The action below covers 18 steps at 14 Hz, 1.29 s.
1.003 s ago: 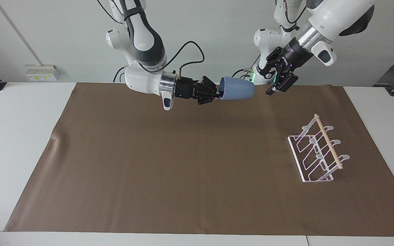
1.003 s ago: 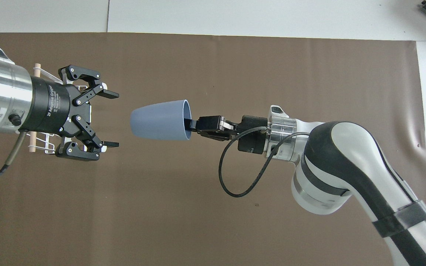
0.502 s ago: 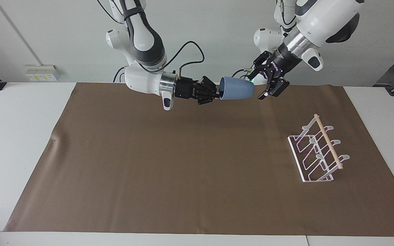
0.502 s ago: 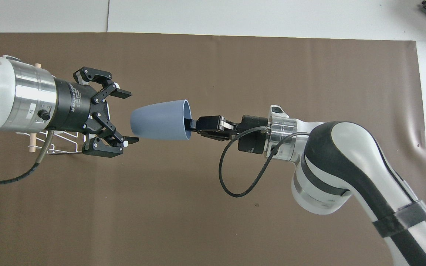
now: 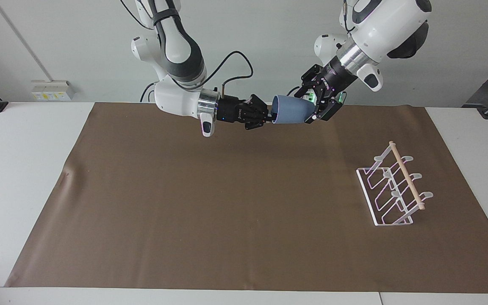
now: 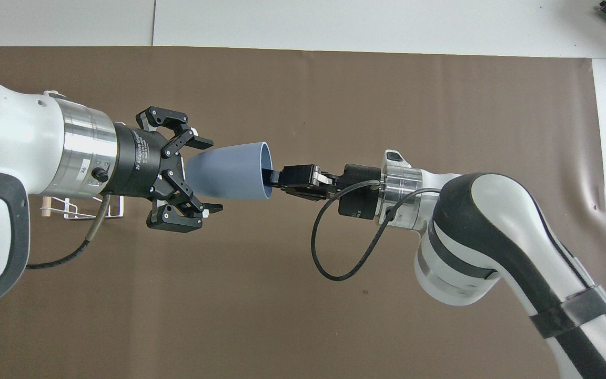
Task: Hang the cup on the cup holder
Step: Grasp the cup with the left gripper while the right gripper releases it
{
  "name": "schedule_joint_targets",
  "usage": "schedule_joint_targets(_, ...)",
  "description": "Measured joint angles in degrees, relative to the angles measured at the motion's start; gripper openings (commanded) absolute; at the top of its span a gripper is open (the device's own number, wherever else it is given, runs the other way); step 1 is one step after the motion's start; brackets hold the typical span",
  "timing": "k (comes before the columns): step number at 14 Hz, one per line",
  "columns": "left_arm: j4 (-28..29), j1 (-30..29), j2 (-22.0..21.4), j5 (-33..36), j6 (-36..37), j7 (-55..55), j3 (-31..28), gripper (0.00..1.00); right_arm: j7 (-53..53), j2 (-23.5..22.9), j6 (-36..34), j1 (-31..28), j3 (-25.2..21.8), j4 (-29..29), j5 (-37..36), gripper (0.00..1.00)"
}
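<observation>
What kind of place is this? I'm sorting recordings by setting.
Probably a robotics lab: two white robot arms over a white table with a brown mat, holding a light-blue plastic tumbler near a white wire rack.

Your right gripper reaches sideways in the air, fingers clamped on the cup's rim. Your left gripper points back at it, fingers spread wide around the cup's base.

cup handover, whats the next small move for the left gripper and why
Probably close the left gripper on the cup. Its open fingers already straddle the cup's rounded base in mid-air, while the right gripper is shut on the rim. The cup holder stands at the left arm's end of the table.
</observation>
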State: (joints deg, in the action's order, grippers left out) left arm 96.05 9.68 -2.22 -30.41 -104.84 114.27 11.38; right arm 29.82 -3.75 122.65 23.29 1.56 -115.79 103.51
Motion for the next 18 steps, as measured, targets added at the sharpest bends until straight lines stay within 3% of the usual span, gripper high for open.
schedule_joint_targets(8,1.2,0.8,-0.4,0.0,-2.3,0.0,0.1,1.00,0.0,0.0,0.0,0.0,0.0,0.0,0.0,0.00)
schedule_joint_targets(12,1.2,0.8,-0.4,0.0,-3.0,0.5,0.0,0.10,0.0,0.0,0.1,0.0,-0.1,0.0,0.0,0.00)
schedule_joint_targets(13,1.2,0.9,-0.5,0.0,-3.1,0.4,0.0,0.00,0.0,0.0,0.1,-0.1,-0.1,0.0,0.0,0.00)
schedule_joint_targets(18,1.4,0.9,-0.6,0.0,-3.3,0.4,0.0,0.00,0.1,0.0,0.1,-0.1,-0.1,0.0,0.0,0.00)
